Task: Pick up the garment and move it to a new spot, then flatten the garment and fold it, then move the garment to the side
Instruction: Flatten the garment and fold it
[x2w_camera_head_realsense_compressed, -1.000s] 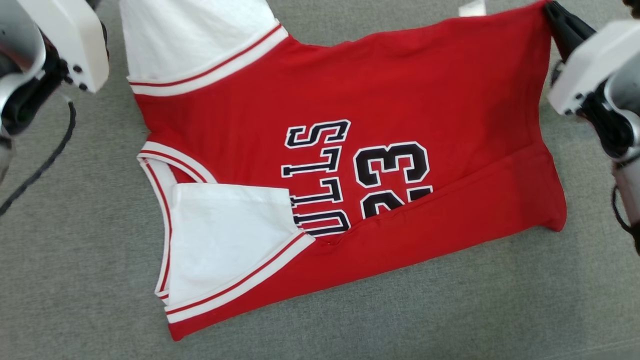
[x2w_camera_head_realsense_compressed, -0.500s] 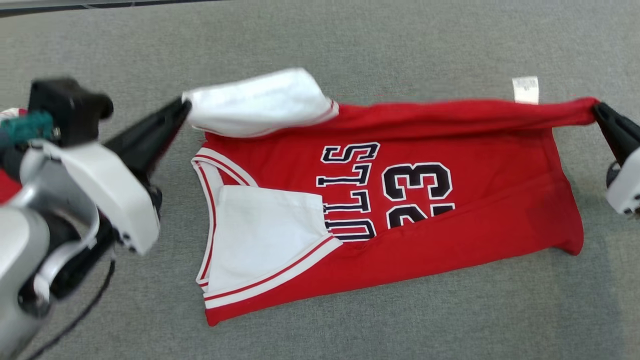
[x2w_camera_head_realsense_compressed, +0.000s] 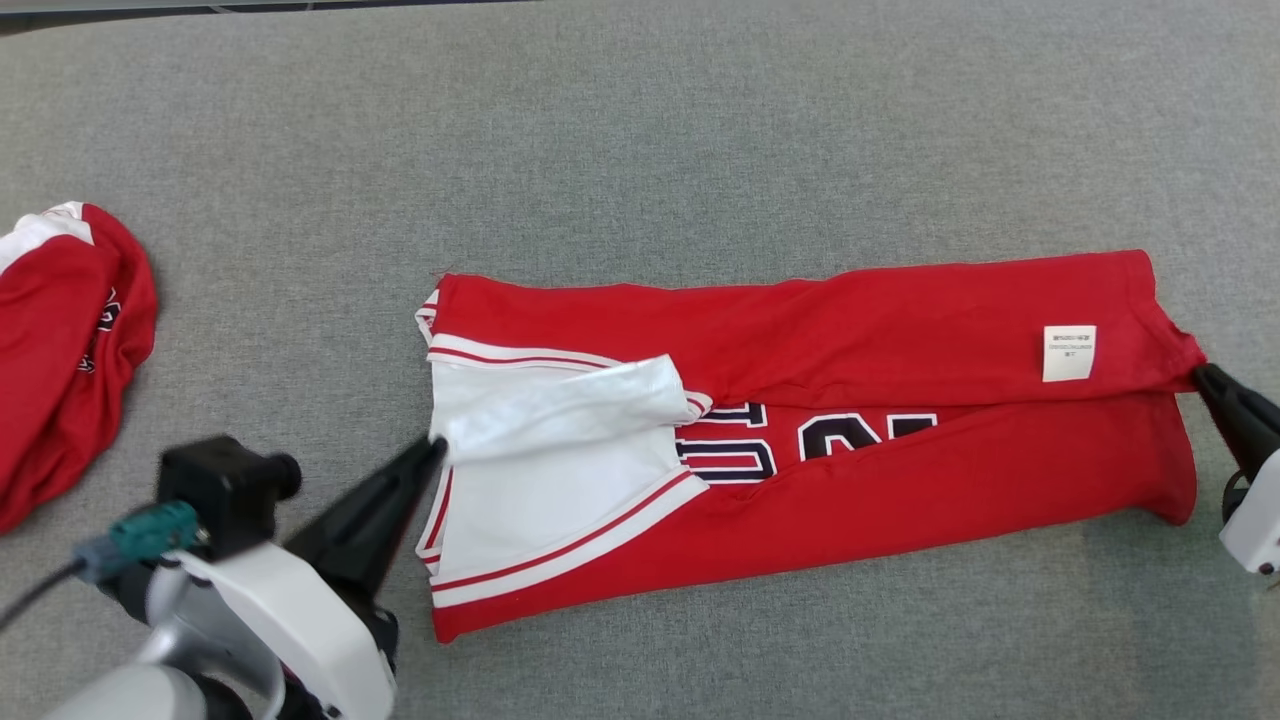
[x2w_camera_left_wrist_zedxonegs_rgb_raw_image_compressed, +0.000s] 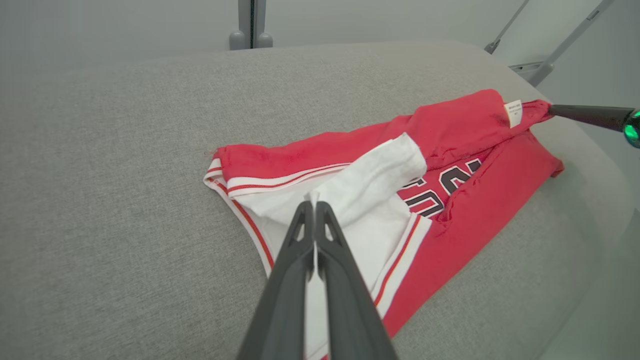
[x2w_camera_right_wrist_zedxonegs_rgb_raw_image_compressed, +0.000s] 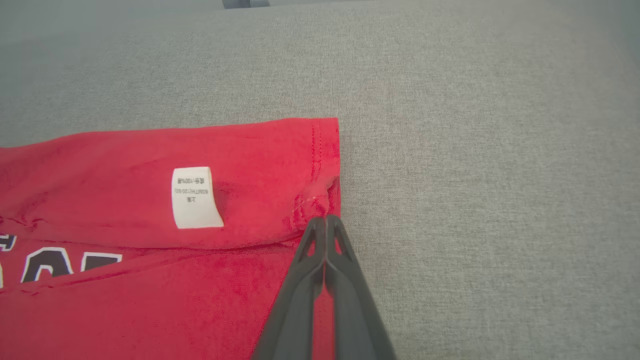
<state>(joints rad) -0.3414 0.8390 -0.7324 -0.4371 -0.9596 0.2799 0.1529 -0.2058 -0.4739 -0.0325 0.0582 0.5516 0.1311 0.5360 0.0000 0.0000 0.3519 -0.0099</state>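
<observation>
1. Head view: the red basketball jersey (x2w_camera_head_realsense_compressed: 850, 500), white-sleeved with dark lettering, lies folded lengthwise across the middle of the grey fabric-covered tabletop (x2w_camera_head_realsense_compressed: 700, 130). The left gripper (x2w_camera_head_realsense_compressed: 432, 450) has its jaws pressed together on the upper white sleeve (x2w_camera_head_realsense_compressed: 560, 410). The right gripper (x2w_camera_head_realsense_compressed: 1203, 374) pinches the red hem corner at the far end. A crumpled second red garment (x2w_camera_head_realsense_compressed: 70, 340) lies well apart at the left edge, and bare tabletop surrounds the jersey.
2. Left wrist view: the left gripper (x2w_camera_left_wrist_zedxonegs_rgb_raw_image_compressed: 314, 204) has its jaws closed on the white sleeve's edge, which is raised off the jersey's body.
3. Right wrist view: the right gripper (x2w_camera_right_wrist_zedxonegs_rgb_raw_image_compressed: 325, 218) has its jaws closed on the puckered hem corner, near the white care label (x2w_camera_right_wrist_zedxonegs_rgb_raw_image_compressed: 195, 197). Bare tabletop lies to the right.
</observation>
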